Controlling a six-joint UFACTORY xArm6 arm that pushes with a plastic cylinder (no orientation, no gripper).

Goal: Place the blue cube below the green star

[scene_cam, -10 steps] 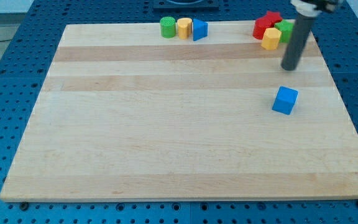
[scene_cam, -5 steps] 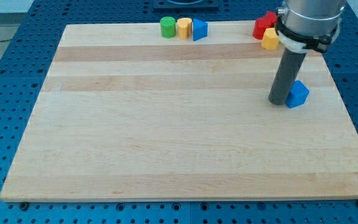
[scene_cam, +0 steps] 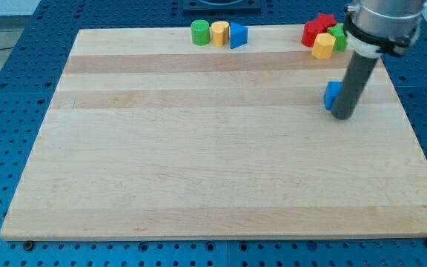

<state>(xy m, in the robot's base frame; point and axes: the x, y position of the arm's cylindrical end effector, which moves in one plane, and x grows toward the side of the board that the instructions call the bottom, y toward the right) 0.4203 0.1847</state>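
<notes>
The blue cube lies on the wooden board at the right, mostly hidden behind my rod. My tip stands just to the cube's right and bottom side, touching or nearly touching it. The green star sits at the board's top right, partly hidden by the arm, with a red block to its left and a yellow block at its lower left. The cube lies below this cluster.
A green cylinder, a yellow block and a blue triangular block stand in a row at the board's top edge, middle. The blue perforated table surrounds the board.
The blue cube has moved up and a little left, closer to the green star's cluster. My tip went from above the cube, to its left, and now stands at its right.
</notes>
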